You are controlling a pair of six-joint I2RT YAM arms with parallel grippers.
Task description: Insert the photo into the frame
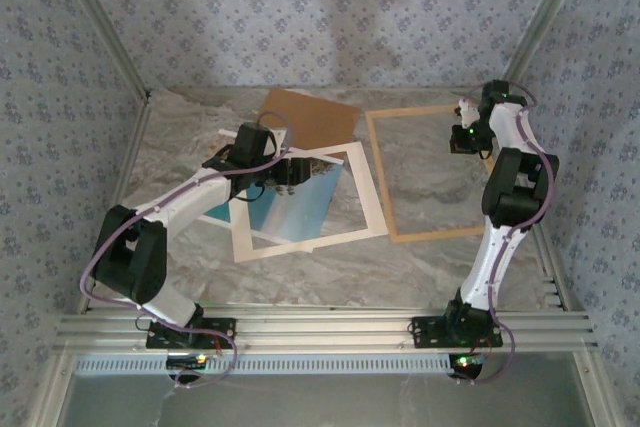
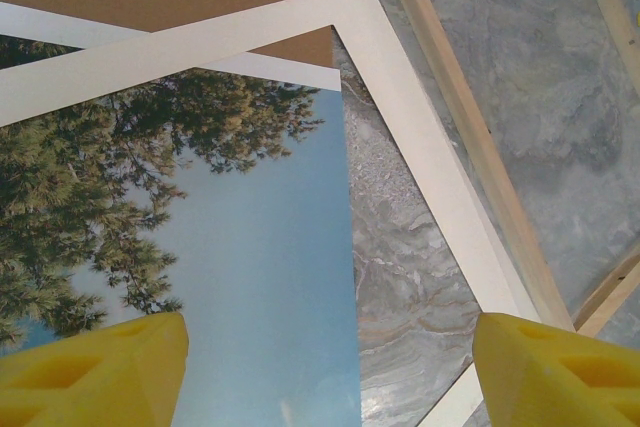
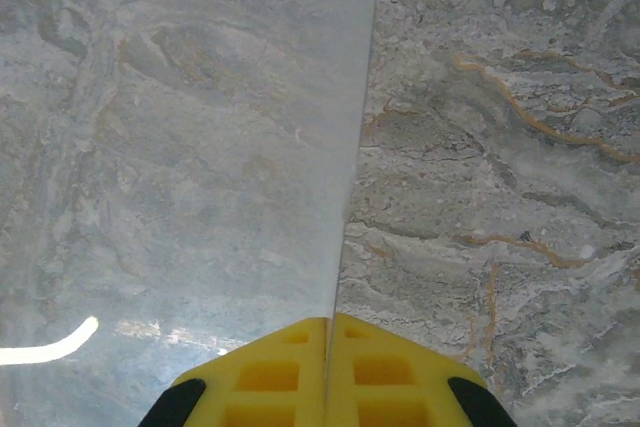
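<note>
The photo (image 1: 300,209) lies flat on the left-middle of the table (image 1: 200,137), partly under a white mat (image 1: 365,197). The wooden frame (image 1: 378,172) lies just beside the mat, on the right. The left gripper (image 1: 285,182) hangs above the photo with fingers wide, holding nothing. The right gripper (image 1: 462,139), near the frame's far right corner, is pressed closed.

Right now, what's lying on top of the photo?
The white mat border lies askew over the photo, hiding strips along its edges. Trees and sky show through the mat's opening. The open left hand is above it, not touching it.
</note>
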